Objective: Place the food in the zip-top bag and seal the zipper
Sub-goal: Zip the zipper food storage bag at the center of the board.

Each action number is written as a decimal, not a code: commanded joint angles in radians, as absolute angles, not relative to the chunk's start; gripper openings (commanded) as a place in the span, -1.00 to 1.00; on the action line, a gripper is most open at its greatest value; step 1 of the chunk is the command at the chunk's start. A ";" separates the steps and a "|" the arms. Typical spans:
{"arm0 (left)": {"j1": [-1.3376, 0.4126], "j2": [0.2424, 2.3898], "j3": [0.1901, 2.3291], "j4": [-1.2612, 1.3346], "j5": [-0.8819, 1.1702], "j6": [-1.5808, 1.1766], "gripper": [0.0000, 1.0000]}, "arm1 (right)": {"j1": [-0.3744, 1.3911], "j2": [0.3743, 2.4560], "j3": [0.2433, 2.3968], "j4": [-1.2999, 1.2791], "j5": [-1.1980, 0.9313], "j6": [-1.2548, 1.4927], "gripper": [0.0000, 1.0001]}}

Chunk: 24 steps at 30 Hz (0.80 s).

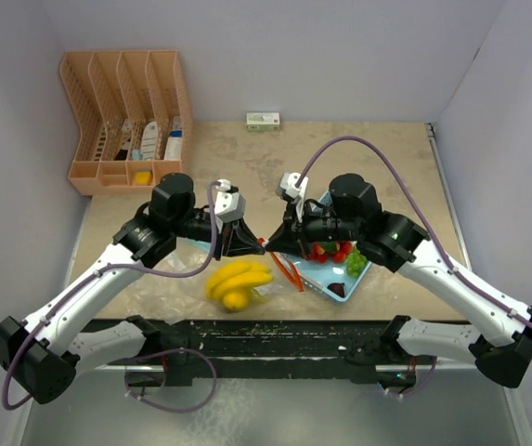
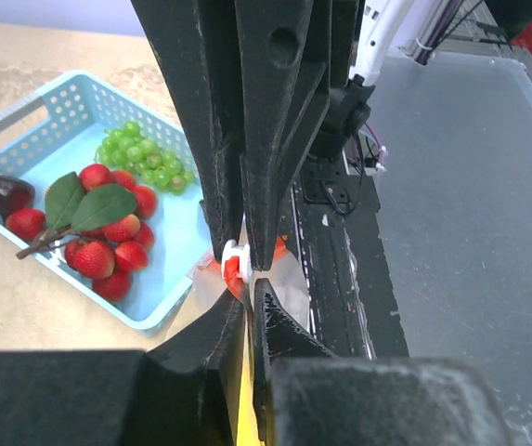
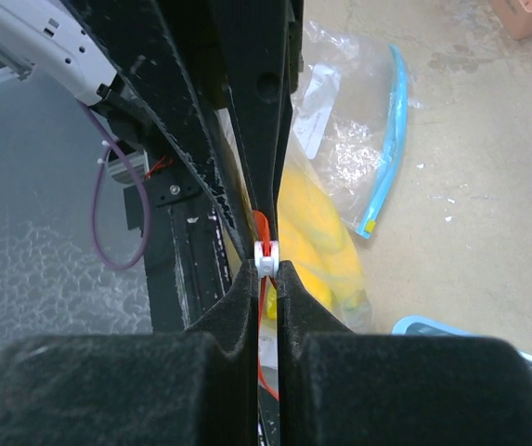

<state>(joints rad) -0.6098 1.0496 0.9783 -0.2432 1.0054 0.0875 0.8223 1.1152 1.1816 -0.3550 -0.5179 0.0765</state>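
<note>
Over the middle of the counter [image 1: 368,158], the left gripper [image 1: 240,243] and right gripper [image 1: 275,243] each pinched narrow on the red zipper strip [image 3: 262,226] of the bag [image 3: 340,111], beside its white slider [image 2: 233,263], apparently to keep the mouth taut. Only the bananas [image 1: 238,282] and a round yellow fruit lay inside, at 6 o'clock from the grippers. Strawberries [image 2: 108,246], grapes [image 2: 140,153] and a dark fruit [image 2: 6,193] sat in the blue basket [image 2: 24,111] at 4 o'clock.

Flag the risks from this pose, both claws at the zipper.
1. Both the left claw and right claw pinch the bag at the white slider; pulling apart could tear it or pop the slider off.
2. Only the bananas and a round yellow fruit look bagged; strawberries and grapes sit in the basket, so zipping now would likely seal them out.
</note>
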 commanded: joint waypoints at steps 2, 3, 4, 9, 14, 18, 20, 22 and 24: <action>-0.609 1.073 1.019 -0.265 1.090 0.124 -0.93 | 0.817 1.111 1.232 -0.325 -0.532 0.060 -1.00; -0.609 1.075 1.020 -0.266 1.096 0.125 -1.00 | 0.816 1.110 1.232 -0.326 -0.530 0.060 -1.00; -0.609 1.075 1.022 -0.270 1.096 0.127 -1.00 | 0.817 1.109 1.230 -0.327 -0.529 0.059 -1.00; -0.609 1.071 1.047 -0.269 1.072 0.083 -1.00 | 0.817 1.108 1.222 -0.323 -0.519 0.058 -1.00; -0.609 0.998 1.039 -0.202 0.996 0.051 -1.00 | 0.816 1.108 1.194 -0.315 -0.484 0.061 -1.00; -0.609 0.983 1.042 -0.237 0.968 0.052 -1.00 | 0.816 1.101 1.175 -0.312 -0.473 0.061 -1.00; -0.609 0.978 1.038 -0.258 0.950 0.063 -1.00 | 0.816 1.100 1.165 -0.313 -0.463 0.061 -1.00; -0.608 0.972 1.034 -0.272 0.933 0.072 -1.00 | 0.817 1.103 1.157 -0.316 -0.457 0.061 -1.00; -0.607 0.963 1.033 -0.280 0.928 0.075 -1.00 | 0.817 1.103 1.146 -0.319 -0.455 0.061 -1.00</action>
<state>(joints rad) -0.6090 1.0050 0.9993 -0.2951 0.9298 0.0650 0.8238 1.1114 1.1713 -0.3012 -0.5110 0.0761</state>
